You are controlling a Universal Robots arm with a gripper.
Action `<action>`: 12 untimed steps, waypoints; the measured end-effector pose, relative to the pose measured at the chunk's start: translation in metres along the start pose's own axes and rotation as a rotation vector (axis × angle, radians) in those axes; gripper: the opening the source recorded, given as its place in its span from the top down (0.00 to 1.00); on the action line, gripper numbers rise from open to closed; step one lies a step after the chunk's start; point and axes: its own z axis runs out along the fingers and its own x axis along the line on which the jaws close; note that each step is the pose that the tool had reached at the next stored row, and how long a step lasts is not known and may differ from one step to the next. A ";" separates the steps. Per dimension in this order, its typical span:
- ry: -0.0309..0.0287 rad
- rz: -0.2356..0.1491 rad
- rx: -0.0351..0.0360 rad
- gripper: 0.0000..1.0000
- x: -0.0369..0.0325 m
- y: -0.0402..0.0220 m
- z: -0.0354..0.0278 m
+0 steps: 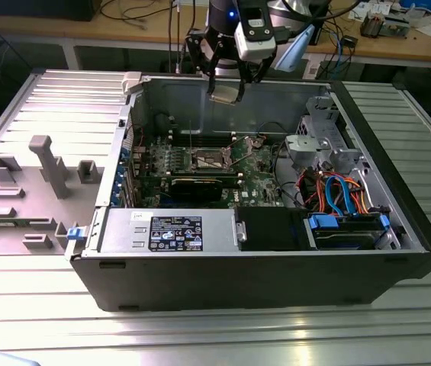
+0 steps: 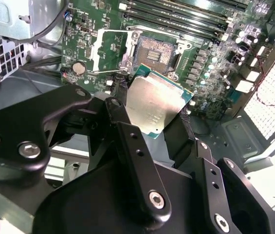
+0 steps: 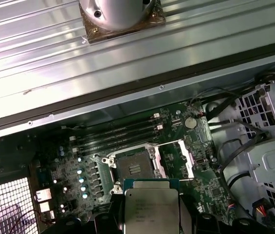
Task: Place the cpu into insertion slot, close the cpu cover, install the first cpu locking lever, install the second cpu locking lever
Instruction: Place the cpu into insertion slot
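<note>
**A:** Where do things stand?

**B:** The computer case (image 1: 261,286) lies open on the surface (image 1: 200,335). On its green board (image 1: 257,164) the socket (image 2: 155,51) is bare, with its cover (image 2: 98,48) open beside it. The chip (image 2: 154,109) hangs above, well apart from the board, and the fingers (image 2: 127,136) are clamped on two opposite edges.

**A:** How will it handle?

**B:** Light, thin and stiff, I'd judge. The top is smooth and the underside delicate, so the edges are the place to hold. The exterior view shows how high the chip hangs over the case. Both wrist views show the socket's empty centre.
</note>
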 end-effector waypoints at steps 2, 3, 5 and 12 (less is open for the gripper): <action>-0.0019 0.021 -0.0003 0.45 0.0000 0.0000 0.0001; -0.0024 0.027 -0.0004 0.45 0.0000 -0.0001 0.0002; -0.0034 0.038 -0.0009 0.45 -0.0001 -0.0003 0.0004; -0.0089 0.100 -0.0018 0.45 -0.0001 -0.0004 0.0016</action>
